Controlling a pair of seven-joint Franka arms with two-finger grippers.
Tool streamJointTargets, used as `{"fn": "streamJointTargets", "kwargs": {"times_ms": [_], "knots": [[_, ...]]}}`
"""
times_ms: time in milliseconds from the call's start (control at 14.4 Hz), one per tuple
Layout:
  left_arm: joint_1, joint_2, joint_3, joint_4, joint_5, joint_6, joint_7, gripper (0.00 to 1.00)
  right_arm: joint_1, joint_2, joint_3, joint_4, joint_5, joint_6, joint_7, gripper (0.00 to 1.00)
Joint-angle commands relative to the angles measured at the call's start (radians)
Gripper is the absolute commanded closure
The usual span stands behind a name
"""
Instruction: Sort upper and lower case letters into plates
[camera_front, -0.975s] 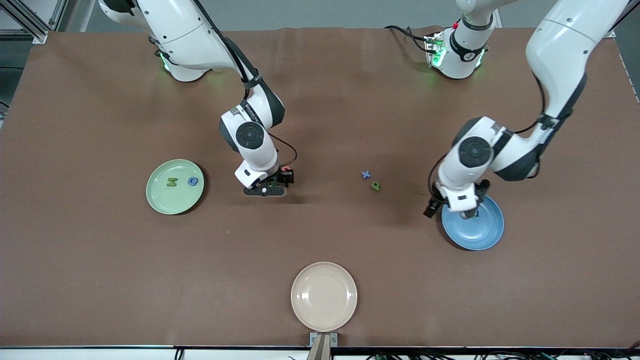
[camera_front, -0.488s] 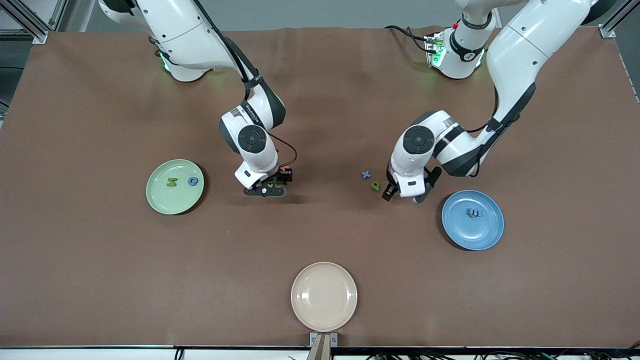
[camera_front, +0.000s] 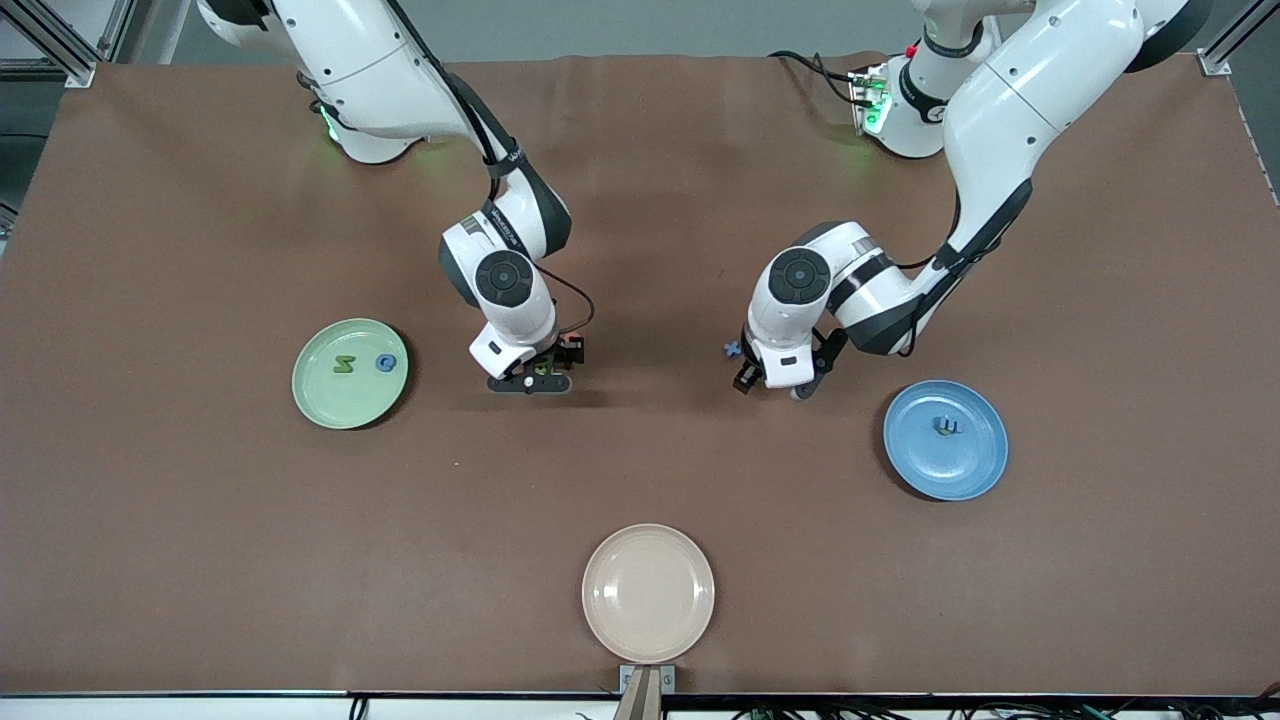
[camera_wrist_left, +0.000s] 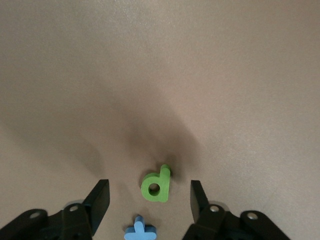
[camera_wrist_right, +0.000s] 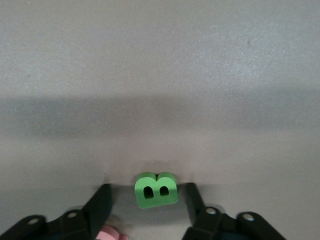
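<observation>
My right gripper (camera_front: 530, 380) (camera_wrist_right: 148, 196) is down at the table near the middle, open, its fingers straddling a green B (camera_wrist_right: 156, 190) with a gap on each side. My left gripper (camera_front: 768, 385) (camera_wrist_left: 149, 191) is also low and open, astride a green d (camera_wrist_left: 156, 185), which the hand hides in the front view. A blue cross-shaped letter (camera_front: 732, 349) (camera_wrist_left: 141, 229) lies just beside that d. The pale green plate (camera_front: 340, 408) holds a green Z (camera_front: 344, 365) and a blue letter (camera_front: 385, 363). One small letter (camera_front: 947, 426) sits on the blue plate (camera_front: 960, 472).
A cream-beige plate (camera_front: 648, 600) lies near the table's front edge. A pink-red piece (camera_wrist_right: 110, 234) lies by one finger of the right gripper. Brown table surface stretches between the plates.
The left arm swung from over the blue plate to the green d, leaving a letter on that plate. Both grippers' jaws have narrowed. The right arm stayed in place.
</observation>
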Motion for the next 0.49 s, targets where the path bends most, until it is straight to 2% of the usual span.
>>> {"fn": "streamJointTargets", "kwargs": {"times_ms": [0, 139, 209, 279, 418], "knots": [[-0.002, 0.028, 0.002, 0.019, 0.026, 0.009, -0.022, 0.32, -0.003, 0.01, -0.009, -0.008, -0.018, -0.005, -0.013, 0.52], [-0.002, 0.038, 0.003, 0.021, 0.026, 0.017, -0.022, 0.36, -0.008, 0.009, -0.009, -0.01, -0.017, -0.005, -0.014, 0.71], [-0.002, 0.045, 0.003, 0.03, 0.026, 0.017, -0.022, 0.37, -0.008, 0.009, -0.01, -0.01, -0.017, -0.005, -0.013, 0.88], [-0.008, 0.051, 0.003, 0.034, 0.026, 0.017, -0.022, 0.4, -0.01, 0.009, -0.01, -0.01, -0.017, -0.005, -0.008, 0.99], [-0.016, 0.057, 0.005, 0.045, 0.024, 0.017, -0.028, 0.48, -0.026, 0.007, -0.01, -0.01, -0.017, -0.005, -0.008, 1.0]]}}
